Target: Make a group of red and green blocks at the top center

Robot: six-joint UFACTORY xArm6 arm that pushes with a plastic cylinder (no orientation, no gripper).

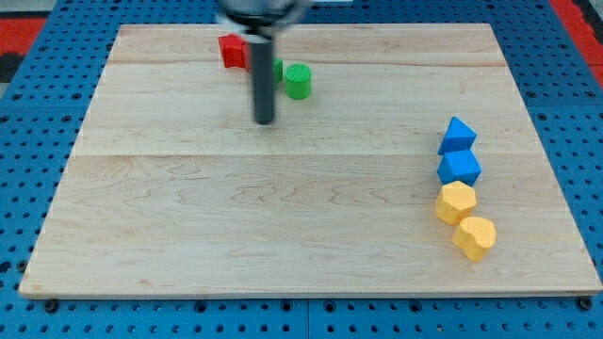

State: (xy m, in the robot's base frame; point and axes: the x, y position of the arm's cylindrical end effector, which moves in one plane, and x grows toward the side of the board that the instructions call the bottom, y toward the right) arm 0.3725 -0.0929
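Observation:
A red block (231, 50) lies near the view's top, left of centre, partly hidden by my rod. A green cylinder (298, 81) stands just right of the rod, and a second green block (277, 70) peeks out between the rod and the cylinder. My tip (265, 121) moves low over the wooden board (283, 217), below and slightly left of the green blocks, apart from them.
At the view's right stand a blue triangular block (457, 134), a blue block (460, 168), a yellow block (456, 201) and another yellow block (475, 236), in a column. A blue pegboard (38, 94) surrounds the board.

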